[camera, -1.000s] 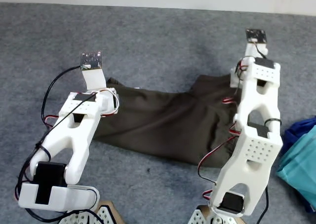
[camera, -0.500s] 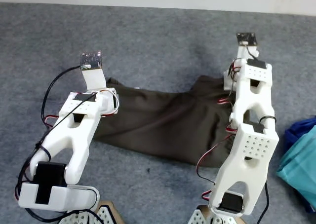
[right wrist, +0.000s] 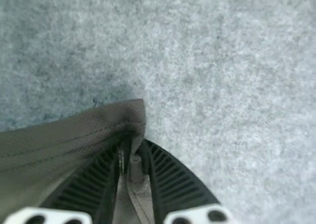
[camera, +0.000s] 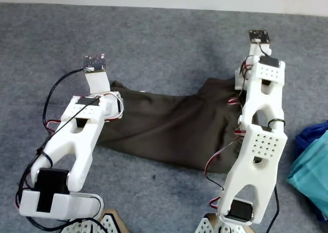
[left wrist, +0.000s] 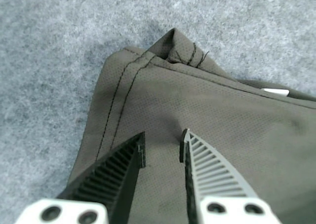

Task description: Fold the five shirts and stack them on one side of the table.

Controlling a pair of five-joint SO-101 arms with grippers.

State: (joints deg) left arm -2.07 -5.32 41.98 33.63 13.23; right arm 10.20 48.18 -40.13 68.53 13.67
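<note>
A dark olive shirt (camera: 169, 128) lies spread and creased across the grey table between my two arms. My left gripper (left wrist: 163, 147) hovers open just over the shirt (left wrist: 222, 115) near its stitched left corner, with nothing between its fingers. My right gripper (right wrist: 134, 142) is shut on the hemmed right corner of the shirt (right wrist: 64, 135), with the cloth pinched between its fingers. In the high view the left arm (camera: 82, 130) covers the shirt's left end and the right arm (camera: 259, 140) covers its right end.
A teal shirt (camera: 310, 171) and a blue shirt (camera: 310, 133) lie bunched at the table's right edge, close to the right arm. Bare grey table (camera: 169, 43) stretches beyond the olive shirt up to the far edge.
The right arm's wrist swung slightly left and away, then back a little, and its gripper closed on the shirt corner. The left arm has kept still.
</note>
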